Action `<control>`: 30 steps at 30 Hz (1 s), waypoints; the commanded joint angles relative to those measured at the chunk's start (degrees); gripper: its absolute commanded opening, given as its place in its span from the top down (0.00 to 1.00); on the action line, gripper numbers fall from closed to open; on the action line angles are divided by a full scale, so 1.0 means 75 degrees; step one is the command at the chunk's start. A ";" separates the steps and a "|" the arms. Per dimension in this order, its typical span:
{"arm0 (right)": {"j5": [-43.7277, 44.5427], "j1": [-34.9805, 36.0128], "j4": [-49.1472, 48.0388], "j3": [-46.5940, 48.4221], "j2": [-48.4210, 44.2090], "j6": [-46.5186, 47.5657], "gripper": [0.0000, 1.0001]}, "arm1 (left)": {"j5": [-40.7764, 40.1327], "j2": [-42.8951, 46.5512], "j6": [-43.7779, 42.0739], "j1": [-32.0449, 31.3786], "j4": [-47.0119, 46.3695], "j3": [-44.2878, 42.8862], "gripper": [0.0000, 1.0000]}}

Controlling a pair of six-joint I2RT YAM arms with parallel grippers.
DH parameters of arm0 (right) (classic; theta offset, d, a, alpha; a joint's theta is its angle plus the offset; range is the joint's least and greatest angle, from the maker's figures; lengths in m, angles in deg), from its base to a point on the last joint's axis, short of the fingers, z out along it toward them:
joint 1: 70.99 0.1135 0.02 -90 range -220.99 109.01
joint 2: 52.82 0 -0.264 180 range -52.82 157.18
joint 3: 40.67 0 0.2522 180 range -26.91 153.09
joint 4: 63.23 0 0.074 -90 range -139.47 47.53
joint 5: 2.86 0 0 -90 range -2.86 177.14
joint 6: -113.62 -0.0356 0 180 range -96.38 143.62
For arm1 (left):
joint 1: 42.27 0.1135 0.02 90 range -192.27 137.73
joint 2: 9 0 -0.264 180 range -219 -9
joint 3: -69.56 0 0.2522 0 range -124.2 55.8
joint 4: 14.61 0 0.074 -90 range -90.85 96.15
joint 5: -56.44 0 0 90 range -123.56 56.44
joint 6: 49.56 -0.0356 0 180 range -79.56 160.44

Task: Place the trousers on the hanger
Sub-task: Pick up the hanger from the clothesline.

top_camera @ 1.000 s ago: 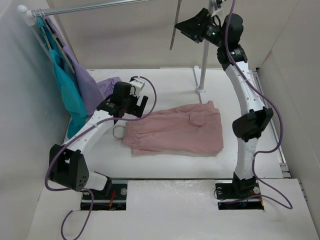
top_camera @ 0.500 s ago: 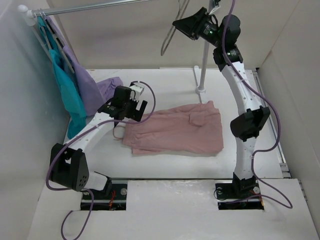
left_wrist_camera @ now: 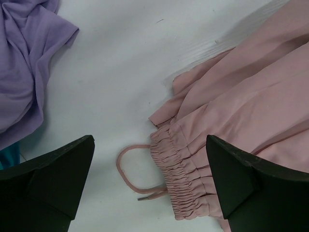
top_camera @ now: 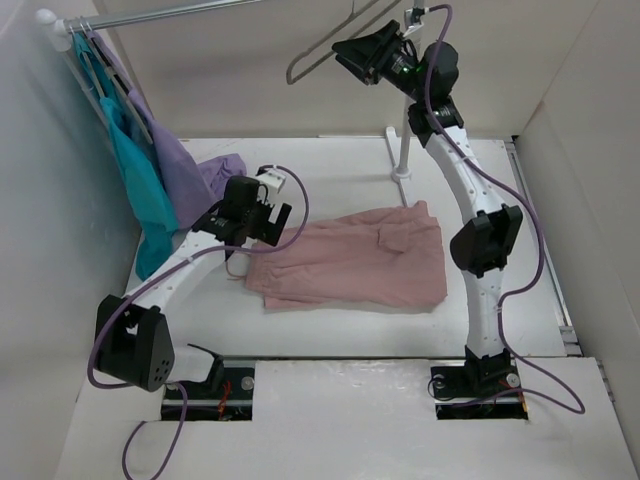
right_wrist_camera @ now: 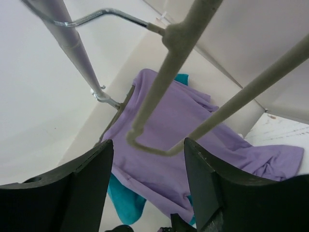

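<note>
The trousers (left_wrist_camera: 246,106) lie waist-end directly under the wide left end effector (left_wrist_camera: 149,140); the right end effector (right_wrist_camera: 145,145) clasps the hanger (right_wrist_camera: 166,67) overhead.

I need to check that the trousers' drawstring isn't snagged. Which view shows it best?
The left wrist view: the drawstring shows close up, a loose loop with a tipped end, lying flat beside the gathered waistband. The top external view shows only a tiny loop at the trousers' waist end. The right wrist view misses it.
</note>
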 commanded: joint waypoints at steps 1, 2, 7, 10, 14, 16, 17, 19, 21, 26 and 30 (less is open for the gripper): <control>0.0313 0.0120 -0.0794 -0.0001 -0.0219 -0.0306 0.35 | -0.0094 0.0404 -0.0090 0.0033 -0.0334 0.0166 0.00; 0.0315 0.0189 -0.0887 -0.0130 -0.0300 -0.0306 0.35 | -0.0094 0.0404 -0.0090 0.0033 -0.0334 0.0167 0.00; 0.0479 0.0190 -0.1075 -0.0225 -0.0371 -0.0388 0.33 | -0.0165 0.0545 -0.0171 0.0033 -0.0334 0.0249 0.00; 0.0643 0.0260 -0.1168 -0.0225 -0.0371 -0.0481 0.27 | -0.0234 0.0545 -0.0312 0.0033 -0.0334 0.0249 0.00; 0.1064 0.0331 -0.1251 -0.0225 -0.0371 -0.0552 0.21 | -0.0305 0.0545 -0.0383 0.0033 -0.0334 0.0249 0.00; 0.1310 0.0401 -0.1461 -0.0388 -0.0371 -0.0622 0.19 | -0.0212 0.0615 -0.0383 0.0033 -0.0334 0.0249 0.00; 0.1380 0.0401 -0.1555 -0.0389 -0.0371 -0.0692 0.18 | -0.0212 0.0615 -0.0383 0.0033 -0.0265 0.0249 0.00; 0.1485 0.0470 -0.1696 -0.0389 -0.0371 -0.0775 0.18 | -0.0212 0.0615 -0.0313 0.0033 -0.0264 0.0319 0.00; 0.1743 0.0471 -0.1696 -0.0389 -0.0371 -0.0973 0.18 | -0.0212 0.0685 -0.0313 0.0033 -0.0264 0.0389 0.00; 0.2879 0.0623 -0.2060 -0.0880 -0.0605 -0.1161 0.18 | -0.0212 0.0756 -0.0313 0.0033 -0.0264 0.0460 0.00; 0.3630 0.0706 -0.2060 -0.0811 -0.0605 -0.1161 0.18 | -0.0141 0.0756 -0.0313 0.0033 -0.0264 0.0530 0.00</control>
